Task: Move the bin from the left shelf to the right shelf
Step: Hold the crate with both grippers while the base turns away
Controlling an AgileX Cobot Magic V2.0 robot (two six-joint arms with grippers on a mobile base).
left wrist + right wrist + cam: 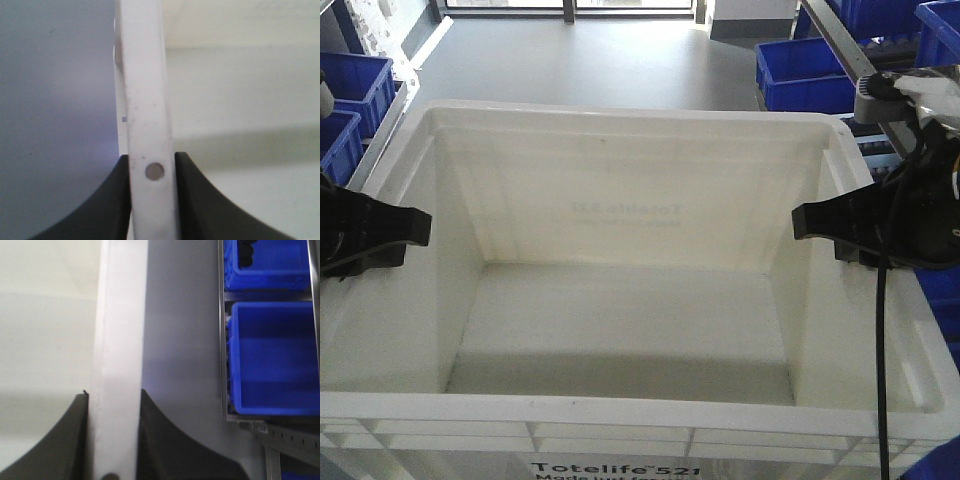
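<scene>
A large white bin [620, 200] fills the front view, open side up and empty, directly ahead of the robot and between its two arms. Its near outer wall carries black print [615, 468] reading "Totelife 521", cut off at the bottom edge; the same words show faintly reversed through the far wall. What the bin rests on is not visible.

The left gripper [418, 228] reaches in from the left and meets the bin's left rim. In the left wrist view its two black fingers [200, 200] sit narrow, pressed against either side of the white rim [145, 100]. The right gripper [802, 222] meets the right rim the same way; in the right wrist view its fingers [170, 440] clamp the rim [120, 340] from both sides.

A black cable [880, 350] hangs from the right arm across the bin's corner. Grey floor [590, 60] lies beyond the bin. Blue bins [805, 75] sit on metal shelving [222, 340] to the right, and more blue bins [355, 85] stand at the left.
</scene>
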